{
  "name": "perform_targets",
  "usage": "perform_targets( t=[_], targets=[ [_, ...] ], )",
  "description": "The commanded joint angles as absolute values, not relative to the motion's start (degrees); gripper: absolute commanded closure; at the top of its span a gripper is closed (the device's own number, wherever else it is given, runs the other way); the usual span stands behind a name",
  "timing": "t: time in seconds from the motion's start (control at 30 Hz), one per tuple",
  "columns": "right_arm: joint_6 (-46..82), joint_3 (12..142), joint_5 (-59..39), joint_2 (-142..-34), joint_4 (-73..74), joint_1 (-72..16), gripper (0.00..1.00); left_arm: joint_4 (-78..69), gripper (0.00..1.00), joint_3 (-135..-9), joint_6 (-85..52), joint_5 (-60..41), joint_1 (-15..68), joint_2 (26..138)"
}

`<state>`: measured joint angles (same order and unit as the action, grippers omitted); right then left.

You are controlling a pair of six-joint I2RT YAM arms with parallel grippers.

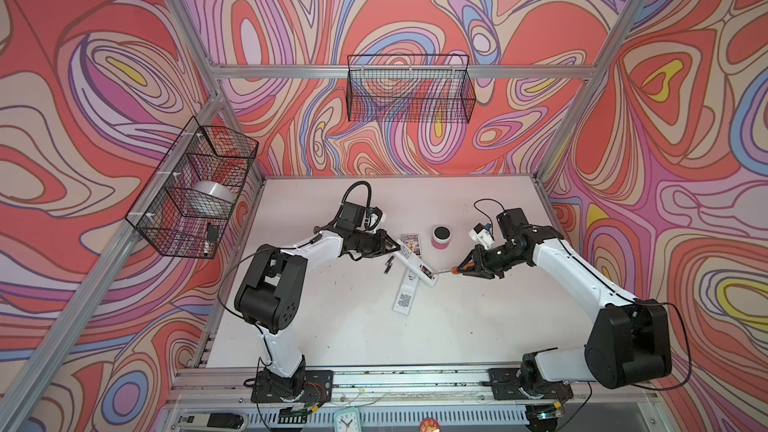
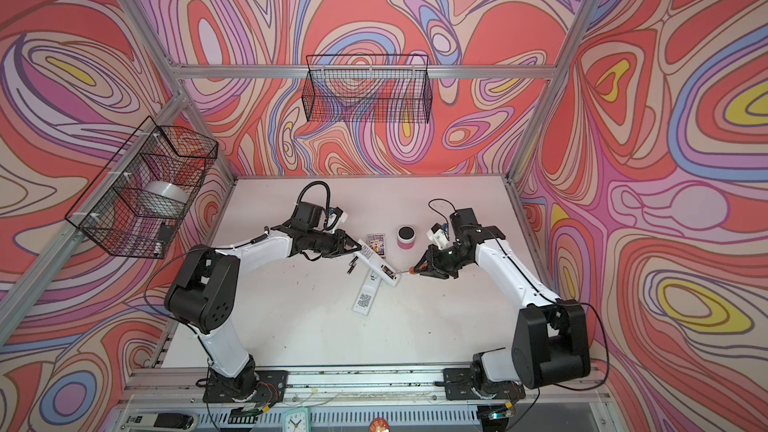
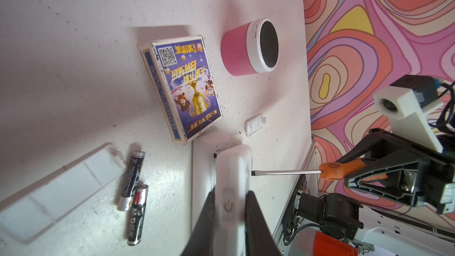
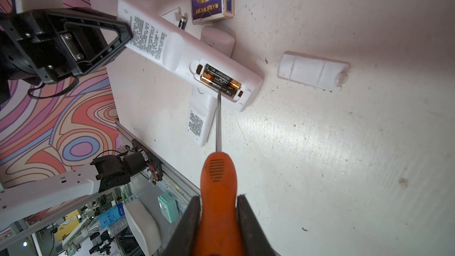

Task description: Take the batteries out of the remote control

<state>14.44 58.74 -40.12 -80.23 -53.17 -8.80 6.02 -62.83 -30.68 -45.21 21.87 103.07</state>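
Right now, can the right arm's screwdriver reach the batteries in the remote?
Probably yes. The cover is off, the batteries lie exposed, the screwdriver in the right claw has its tip at the compartment edge, and the left claw grips the remote at its far end.

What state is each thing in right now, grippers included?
left gripper: shut on remote
right gripper: shut on screwdriver
remote: compartment open, two batteries inside
screwdriver: tip at the open compartment
loose batteries: two, lying on the table
cover: off, on the table
second remote: lying under the first
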Motion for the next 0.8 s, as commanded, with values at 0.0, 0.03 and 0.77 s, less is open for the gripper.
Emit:
perform_targets(
  t=[0.0,0.03,0.77],
  targets=[
    [13.8,57.2,-41.0,-79.7,-53.8,-9.5,0.94,9.5,1.0,-60.9,-29.1,-39.5,22.3,104.8],
    [13.8,57.1,-40.3,-79.8,-54.1,-9.5,0.94,9.6,1.0,-60.9,-29.0,-39.4,22.3,104.7],
    [18.1,55.6,-38.8,-79.3,-52.1,-9.5,0.94,10.3,1.0,-60.5,-27.9,-40.1,21.8,103.8]
  ],
)
